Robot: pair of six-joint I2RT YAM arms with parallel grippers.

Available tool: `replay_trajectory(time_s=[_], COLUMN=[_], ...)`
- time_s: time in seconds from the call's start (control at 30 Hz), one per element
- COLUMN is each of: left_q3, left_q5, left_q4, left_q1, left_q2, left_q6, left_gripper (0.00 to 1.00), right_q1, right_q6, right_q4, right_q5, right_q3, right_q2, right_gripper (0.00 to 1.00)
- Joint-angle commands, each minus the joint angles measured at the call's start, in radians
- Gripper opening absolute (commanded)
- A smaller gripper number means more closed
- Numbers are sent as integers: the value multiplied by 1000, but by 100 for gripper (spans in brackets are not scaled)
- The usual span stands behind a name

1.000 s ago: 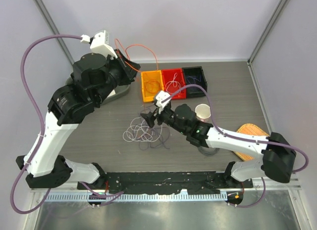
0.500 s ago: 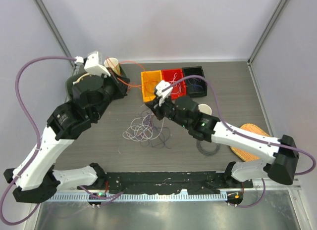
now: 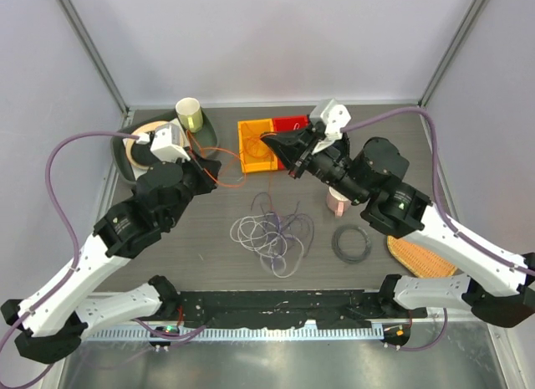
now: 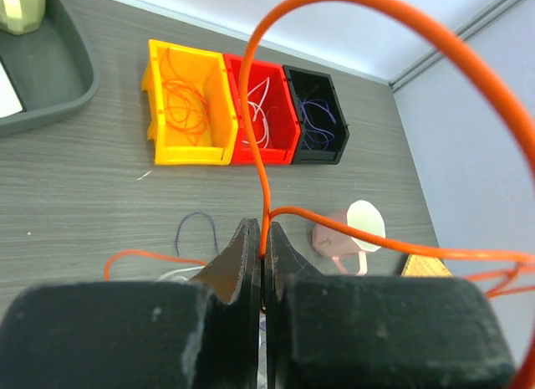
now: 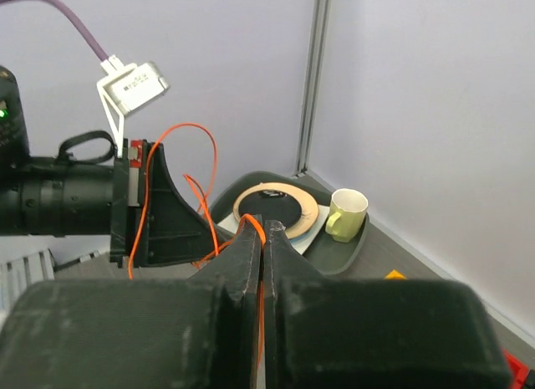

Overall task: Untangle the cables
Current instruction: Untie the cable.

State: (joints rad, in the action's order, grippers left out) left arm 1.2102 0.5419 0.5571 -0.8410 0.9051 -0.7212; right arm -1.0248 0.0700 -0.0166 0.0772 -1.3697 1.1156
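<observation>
One thin orange cable (image 4: 257, 188) (curling in loops) pinched tight in left hand (image 4: 263, 232) and right hand (image 5: 263, 230)

Yellow bin (image 4: 189, 156), red bin (image 4: 277, 157), black bin (image 4: 323, 155), pink mug (image 3: 338, 203), black cord ring (image 3: 352, 243), pale cup (image 3: 189, 115) on grey tray (image 4: 63, 71).

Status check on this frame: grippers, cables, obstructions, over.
Left gripper shut on thin orange wire loop. Right gripper shut on same loop. Tangled white and purple wires heaped on table. Pink cup, black cord ring nearby, clear of heap.
</observation>
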Motion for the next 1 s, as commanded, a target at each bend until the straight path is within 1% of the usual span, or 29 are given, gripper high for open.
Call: replay_trajectory(time_s=[0.0,0.03,0.07,0.13,0.3,0.33,0.5,0.53,0.67,0.73,0.8,0.87,0.9,0.97], left_q3=[-49,-76,-92,-132,-172,-178,-230,-235,-273,-290,-302,-302,-305,-314], left_q5=[17,-12,-42,-115,-169,-174,-201,-203,-246,-253,-250,-238,-241,-264], left_q4=[-19,-52,-72,-121,-138,-141,-134,-120,-115,-109,-95,-62,-53,-62], left_q1=[6,6,6,6,6,6,6,6,6,6,6,6,6,6], left_q2=[-34,-41,-49,-66,-63,-55,-5,9,89,113,147,167,185,199], left_q6=[2,9,38,58,71,65,22,6,-26,-35,-49,-76,-76,-73], left_gripper=[0,0,0,0,0,0,0,0,0,3,9,13,18,23], right_q1=[3,2,2,3,2,2,2,2,2,2,2,3,2,3], right_q6=[114,96,82,51,-28,-47,-180,-214,-251,-254,-274,-274,-295,-302], right_q4=[-35,-96,-111,-117,-92,-86,-108,-112,-144,-138,-132,-118,-112,-102], right_q5=[-111,-102,-94,-67,62,111,188,190,188,220,266,279,294,289], right_q3=[-33,0,7,8,20,50,210,256,349,376,385,397,396,402], right_q2=[15,12,12,23,55,55,44,47,90,115,150,171,187,197], right_gripper=[1,1,1,1,1,1,1,1,1,1,1,1,1,1])
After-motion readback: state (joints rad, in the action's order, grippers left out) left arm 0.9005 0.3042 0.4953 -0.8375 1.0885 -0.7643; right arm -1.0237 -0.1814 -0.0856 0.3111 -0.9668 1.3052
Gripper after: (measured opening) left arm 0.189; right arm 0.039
